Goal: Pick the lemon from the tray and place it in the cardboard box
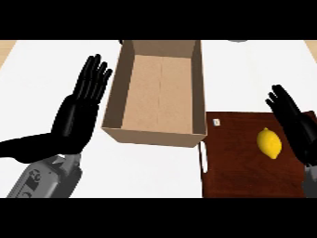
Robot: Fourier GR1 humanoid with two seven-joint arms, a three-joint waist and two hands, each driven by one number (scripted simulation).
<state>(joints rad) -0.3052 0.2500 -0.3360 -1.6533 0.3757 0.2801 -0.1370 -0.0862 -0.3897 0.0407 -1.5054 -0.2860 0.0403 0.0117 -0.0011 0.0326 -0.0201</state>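
Head view shows, nearest to the lower edge, the two grey forearms. The right hand (299,124) stands over the right side of the dark brown tray (240,176), with its fingers straight and close together, holding nothing. The left hand (75,114) is on the other side, above the white counter (44,69), with straight fingers pointing away and the thumb spread out to the left; it also holds nothing and seems to rest.

The lemon (269,143) lies on the tray, just beside the right hand's fingers, on their left. I cannot tell if they touch it. A handle opening lies at the tray's left edge, and a small pale tag (216,122) near its far left corner.

Farther away is the open cardboard box (159,93), with nothing visible inside. Its near right corner is close to the far left corner of the tray.

In my judgement the risks are these. The lemon is rounded and the tray is smooth, so if the fingers push it from the side before the thumb closes, it may roll toward the handle opening or off the tray. During the carry, the box's right wall stands between lemon and opening; if the hand travels too low, it could strike the wall and shift the box.
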